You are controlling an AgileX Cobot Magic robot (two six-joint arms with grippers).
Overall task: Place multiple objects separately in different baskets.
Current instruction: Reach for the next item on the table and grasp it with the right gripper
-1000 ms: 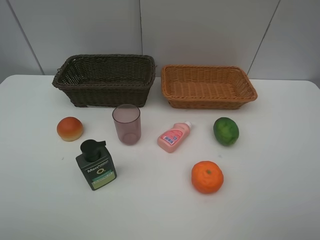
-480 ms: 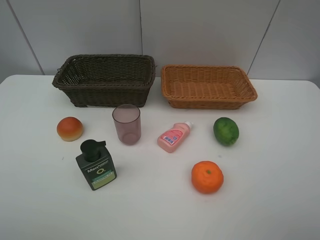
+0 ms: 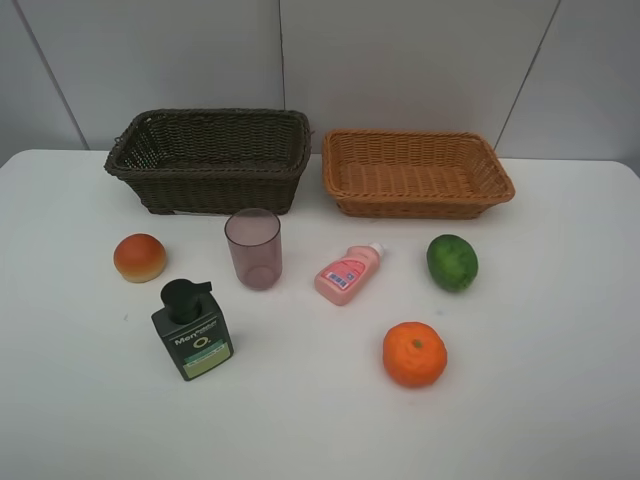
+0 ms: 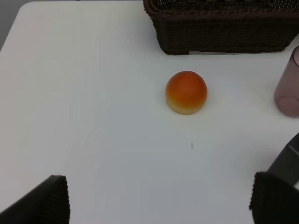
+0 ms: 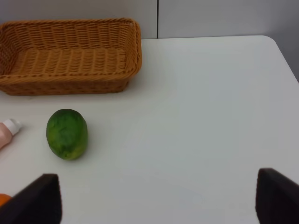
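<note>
On the white table stand a dark brown basket (image 3: 205, 190) and a light orange-tan basket (image 3: 420, 208), both empty. In front lie a red-orange peach-like fruit (image 3: 140, 257), a mauve cup (image 3: 253, 248), a pink bottle (image 3: 348, 273), a lime (image 3: 452, 262), a tangerine (image 3: 414, 354) and a dark green pump bottle (image 3: 192, 330). Neither arm shows in the high view. My left gripper (image 4: 161, 205) is open and empty, short of the fruit (image 4: 186, 92). My right gripper (image 5: 159, 200) is open and empty, short of the lime (image 5: 67, 134).
The dark basket's front wall (image 4: 224, 28) and the cup's edge (image 4: 287, 88) show in the left wrist view. The tan basket (image 5: 65, 86) and the pink bottle's cap (image 5: 7, 130) show in the right wrist view. Grey wall panels stand behind the table.
</note>
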